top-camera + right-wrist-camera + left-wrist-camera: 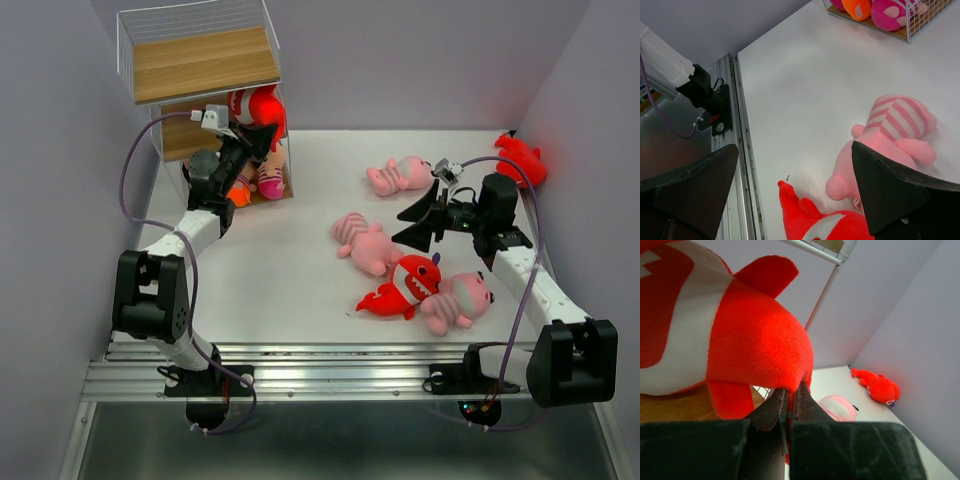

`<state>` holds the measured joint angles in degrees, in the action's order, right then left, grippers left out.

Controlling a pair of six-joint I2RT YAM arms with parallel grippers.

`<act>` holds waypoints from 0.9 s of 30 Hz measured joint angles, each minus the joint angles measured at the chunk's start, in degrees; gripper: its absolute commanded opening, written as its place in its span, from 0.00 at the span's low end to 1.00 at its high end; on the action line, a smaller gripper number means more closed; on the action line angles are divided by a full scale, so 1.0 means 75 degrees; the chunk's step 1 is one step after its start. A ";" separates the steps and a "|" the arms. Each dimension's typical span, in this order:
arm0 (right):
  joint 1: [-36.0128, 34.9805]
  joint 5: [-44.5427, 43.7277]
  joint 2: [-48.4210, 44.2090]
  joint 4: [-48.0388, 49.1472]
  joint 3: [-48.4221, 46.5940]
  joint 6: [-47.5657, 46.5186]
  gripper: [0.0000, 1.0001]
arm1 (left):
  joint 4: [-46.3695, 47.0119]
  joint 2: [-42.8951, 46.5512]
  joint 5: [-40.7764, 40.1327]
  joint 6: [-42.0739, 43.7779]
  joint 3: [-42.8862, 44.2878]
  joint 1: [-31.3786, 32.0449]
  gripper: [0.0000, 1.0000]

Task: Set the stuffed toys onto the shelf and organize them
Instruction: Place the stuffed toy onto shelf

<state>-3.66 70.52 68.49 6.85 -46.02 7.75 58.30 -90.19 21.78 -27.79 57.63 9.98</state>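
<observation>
My left gripper (255,133) is shut on the tail end of a red shark (262,104) with white markings, held at the middle board of the shelf (200,62). Up close, the left gripper (790,389) pinches the shark's (755,340) red fabric. Pink and orange toy feet (262,183) fill the bottom tier. My right gripper (412,224) is open over the table beside a pink striped animal (365,243). From the wrist, the right gripper (790,190) frames that animal (895,135) and a red shark (815,220), touching neither.
On the table lie another pink striped animal (395,175), a red shark (405,285) against a pink animal (455,300), and a red shark (520,158) by the right wall. The metal rail (330,365) runs along the near edge.
</observation>
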 measured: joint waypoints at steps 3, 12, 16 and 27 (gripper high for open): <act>0.0000 0.0003 0.0000 0.0003 0.0000 0.0003 1.00 | -0.0052 -0.0131 0.0070 -0.0017 0.0178 -0.0012 0.00; 0.0003 0.0006 0.0000 0.0000 0.0000 0.0000 1.00 | -0.0096 -0.0571 0.0393 -0.0079 0.0682 -0.0050 0.00; 0.0000 0.0006 0.0000 0.0003 0.0000 0.0000 1.00 | 0.0029 -0.0679 0.0530 -0.0230 0.0723 -0.0099 0.00; 0.0085 0.0032 0.0000 0.0000 0.0000 0.0000 1.00 | 0.0425 -0.0758 0.0697 -0.0711 0.0723 -0.0204 0.00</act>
<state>-3.03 70.76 68.49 6.85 -46.02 7.75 61.49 -95.88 27.00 -33.12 63.05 8.45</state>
